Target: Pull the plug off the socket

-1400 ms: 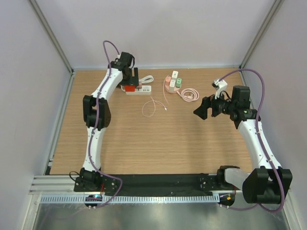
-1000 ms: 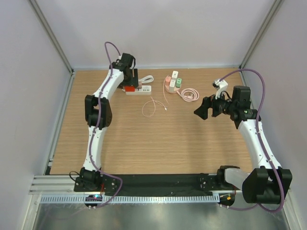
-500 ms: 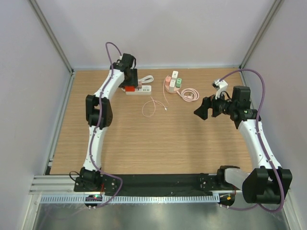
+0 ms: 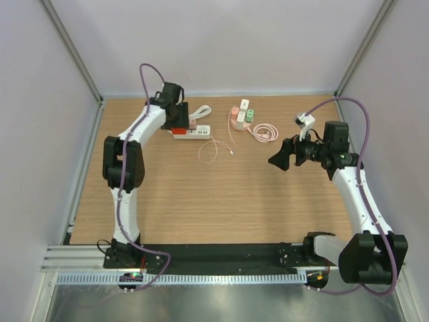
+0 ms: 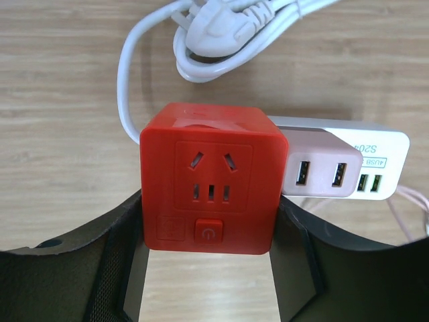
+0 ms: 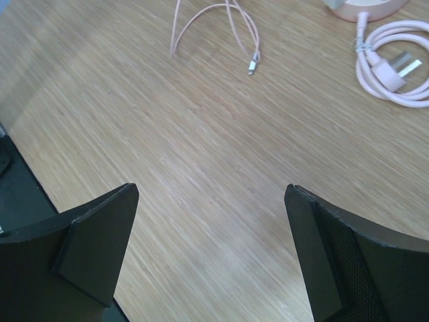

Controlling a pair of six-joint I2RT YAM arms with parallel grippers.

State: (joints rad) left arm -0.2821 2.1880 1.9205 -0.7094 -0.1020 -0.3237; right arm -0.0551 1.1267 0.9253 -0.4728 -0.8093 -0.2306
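Note:
A red cube plug [image 5: 209, 184] with a power button sits on the left end of a white power strip [image 5: 365, 161], beside a pale two-port USB adapter [image 5: 322, 173]. My left gripper [image 5: 209, 218] is shut on the red cube, with one finger pressed against each side. In the top view the cube [image 4: 179, 131] and strip [image 4: 196, 131] lie at the back left of the wooden table, under the left gripper [image 4: 175, 119]. My right gripper [image 4: 281, 157] is open and empty, held above bare wood [image 6: 211, 194] at the right.
The strip's white cord and plug [image 5: 221, 30] are coiled behind it. A thin pink cable [image 4: 214, 149] lies loose in the middle. A pink hub with chargers [image 4: 241, 115] and a coiled pink cable [image 4: 265, 132] sit at the back centre.
The left arm's elbow has swung out to the left. The red cube and strip have shifted slightly toward the near side. The right gripper has edged a little left.

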